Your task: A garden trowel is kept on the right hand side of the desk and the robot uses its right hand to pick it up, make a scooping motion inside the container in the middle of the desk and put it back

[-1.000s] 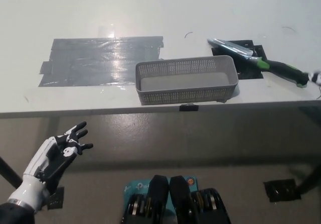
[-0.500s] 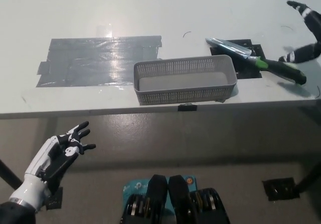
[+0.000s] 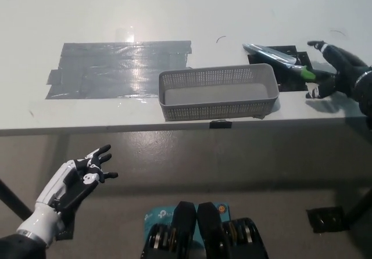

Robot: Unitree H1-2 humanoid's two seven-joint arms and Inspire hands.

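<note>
The garden trowel (image 3: 273, 56) lies on the desk's right side, its metal blade pointing left and a green collar (image 3: 306, 72) where the dark handle starts. My black right hand (image 3: 337, 70) is over the handle with its fingers spread, open, and hides most of the handle. I cannot tell whether it touches the handle. A grey mesh container (image 3: 218, 90) stands in the middle near the front edge, and nothing shows inside it. My white left hand (image 3: 78, 177) rests open at the lower left, below the desk's edge.
A large patch of grey tape (image 3: 116, 67) covers the desk left of the container. A black mat (image 3: 289, 79) lies under the trowel. The desk's front edge (image 3: 116, 130) runs just before the container. A small black plate (image 3: 325, 219) sits on the floor at the lower right.
My right hand has come in from the right edge and moved down and left over the trowel's handle. The trowel and container stay put; the left hand barely moves.
</note>
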